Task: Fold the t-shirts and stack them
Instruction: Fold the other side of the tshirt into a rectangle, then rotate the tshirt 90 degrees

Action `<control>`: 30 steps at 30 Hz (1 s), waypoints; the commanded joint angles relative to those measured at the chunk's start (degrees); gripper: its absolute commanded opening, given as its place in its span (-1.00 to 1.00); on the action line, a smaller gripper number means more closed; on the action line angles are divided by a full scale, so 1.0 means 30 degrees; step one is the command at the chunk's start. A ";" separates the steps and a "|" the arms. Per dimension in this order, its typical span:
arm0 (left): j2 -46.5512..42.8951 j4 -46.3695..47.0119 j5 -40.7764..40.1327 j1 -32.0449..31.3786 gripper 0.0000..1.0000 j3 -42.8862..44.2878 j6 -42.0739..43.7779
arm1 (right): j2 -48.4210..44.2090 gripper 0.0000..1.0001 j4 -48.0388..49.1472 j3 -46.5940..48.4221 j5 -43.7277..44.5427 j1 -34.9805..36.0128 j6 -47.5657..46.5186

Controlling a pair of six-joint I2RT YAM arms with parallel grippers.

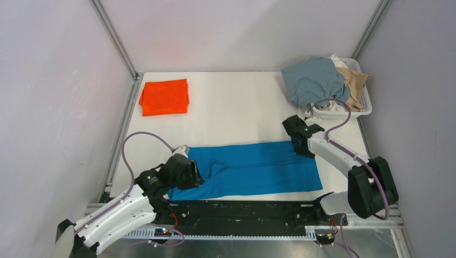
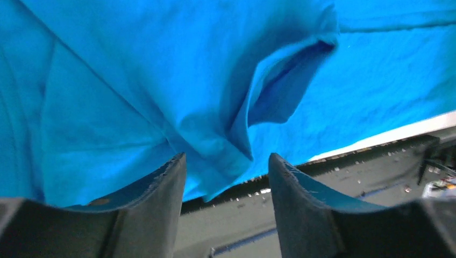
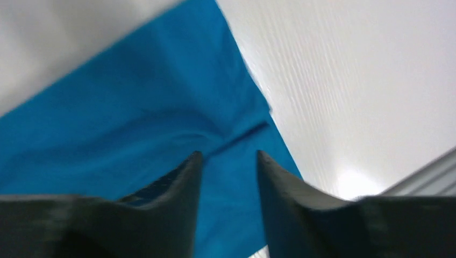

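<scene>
A bright blue t-shirt [image 1: 253, 169], folded into a long strip, lies across the near part of the white table [image 1: 242, 107]. My left gripper [image 1: 185, 173] is at the strip's left end. In the left wrist view its jaws [image 2: 227, 161] are open, with a loose fold of blue cloth [image 2: 215, 145] between the tips, not pinched. My right gripper [image 1: 302, 144] is over the strip's far right corner. In the right wrist view it [image 3: 228, 156] is open above the blue cloth [image 3: 134, 134]. An orange-red t-shirt [image 1: 164, 97] lies folded at the far left.
A white slotted basket [image 1: 361, 107] at the far right holds a grey-blue shirt [image 1: 314, 79] and a tan shirt [image 1: 355, 83], heaped and hanging over the rim. Metal frame posts stand at the back corners. A black rail [image 1: 242, 209] runs along the near edge.
</scene>
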 commanded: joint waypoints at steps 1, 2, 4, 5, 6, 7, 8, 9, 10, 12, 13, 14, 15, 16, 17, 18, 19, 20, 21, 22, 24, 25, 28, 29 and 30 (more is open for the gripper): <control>-0.2037 -0.1277 0.0936 -0.0889 0.35 -0.0020 -0.1811 | -0.2447 0.12 -0.4358 -0.1322 0.2056 0.0250 0.4032; -0.2377 -0.1477 0.0949 -0.1137 0.83 0.0129 -0.1779 | -0.3265 0.31 -0.4477 -0.1458 0.2002 0.0265 0.4206; -0.3015 -0.1552 0.0679 -0.1258 0.97 0.0765 -0.1399 | -0.4578 0.67 -0.3979 -0.1661 0.1619 0.0294 0.3929; -0.3062 -0.1538 0.0152 -0.1273 0.98 0.1433 -0.0921 | -0.5044 0.77 -0.3005 -0.1713 0.1430 0.0302 0.3300; -0.2963 -0.1521 -0.0507 -0.1277 0.99 0.1822 -0.0656 | -0.5936 0.91 -0.2379 -0.1726 0.0732 0.0271 0.2814; -0.2471 -0.1502 -0.0841 -0.1283 0.99 0.2679 -0.0055 | -0.6339 0.95 -0.0921 -0.1729 0.0152 0.0247 0.1718; -0.1710 -0.1469 -0.1422 -0.1272 0.99 0.3090 0.0202 | -0.6992 0.98 -0.0165 -0.1749 -0.1074 0.0235 0.0638; -0.1247 -0.1379 -0.1797 -0.1266 0.99 0.3948 0.0695 | -0.7233 0.98 0.1434 -0.1838 -0.1806 0.0214 0.0062; -0.0174 -0.1305 -0.2715 -0.1283 0.99 0.4325 0.0884 | -0.7472 0.99 0.2258 -0.1891 -0.3336 0.0213 -0.0970; 0.1538 -0.0827 -0.4573 -0.1265 0.99 0.5128 0.1186 | -0.7195 0.99 0.4483 -0.1975 -0.5549 0.0159 -0.2148; 0.2179 -0.0281 -0.5042 -0.1173 0.99 0.5453 0.1124 | -0.6672 0.99 0.5534 -0.1997 -0.6769 0.0146 -0.2356; 0.3363 0.0137 -0.5284 -0.1099 0.99 0.5593 0.1216 | -0.6384 0.99 0.6309 -0.2000 -0.7246 0.0137 -0.2534; 0.4230 0.1051 -0.5120 -0.0816 0.99 0.5587 0.1278 | -0.5634 0.99 0.6585 -0.1981 -0.8095 0.0121 -0.2563; 0.5106 0.1594 -0.4462 -0.0627 0.99 0.5444 0.1293 | -0.5250 0.99 0.7106 -0.2007 -0.8480 0.0109 -0.2571; 0.5545 0.2741 -0.3976 -0.0200 0.99 0.5307 0.1312 | -0.4362 0.99 0.7276 -0.1983 -0.9172 0.0092 -0.2597; 0.6431 0.3775 -0.3128 0.0018 0.99 0.4912 0.1141 | -0.3881 0.99 0.7609 -0.1984 -0.9458 0.0094 -0.2543; 0.6838 0.4260 -0.2360 0.0466 0.99 0.4705 0.1078 | -0.2979 0.99 0.7777 -0.1994 -1.0017 0.0117 -0.2524; 0.7575 0.4707 -0.2046 0.0702 0.99 0.4197 0.0884 | -0.2531 0.99 0.8144 -0.2023 -1.0291 0.0140 -0.2583; 0.7922 0.5519 -0.1606 0.1114 0.99 0.3981 0.0774 | -0.1690 0.99 0.8322 -0.2028 -1.0723 0.0158 -0.2603; 0.8593 0.5879 -0.1376 0.1334 0.99 0.3533 0.0655 | -0.1286 0.98 0.8610 -0.1988 -1.1157 0.0175 -0.2610; 0.9533 0.7590 -0.0736 0.1936 0.99 0.2926 0.0575 | -0.0021 0.98 0.9002 -0.2016 -1.1935 0.0205 -0.2628; 1.0285 0.7984 -0.0480 0.2308 0.99 0.2789 0.0531 | 0.0237 0.98 0.9088 -0.2025 -1.2131 0.0225 -0.2580; 1.2133 0.9676 0.0140 0.3208 0.99 0.2816 0.0717 | 0.1154 0.98 0.9376 -0.2061 -1.2370 0.0275 -0.2565; 1.3183 1.0111 0.0317 0.3421 0.99 0.3037 0.0822 | 0.1293 0.98 0.9423 -0.2084 -1.2376 0.0278 -0.2615; 1.3700 1.1140 0.0970 0.4027 0.99 0.3166 0.1055 | 0.1478 0.98 0.9434 -0.2088 -1.2314 0.0265 -0.2634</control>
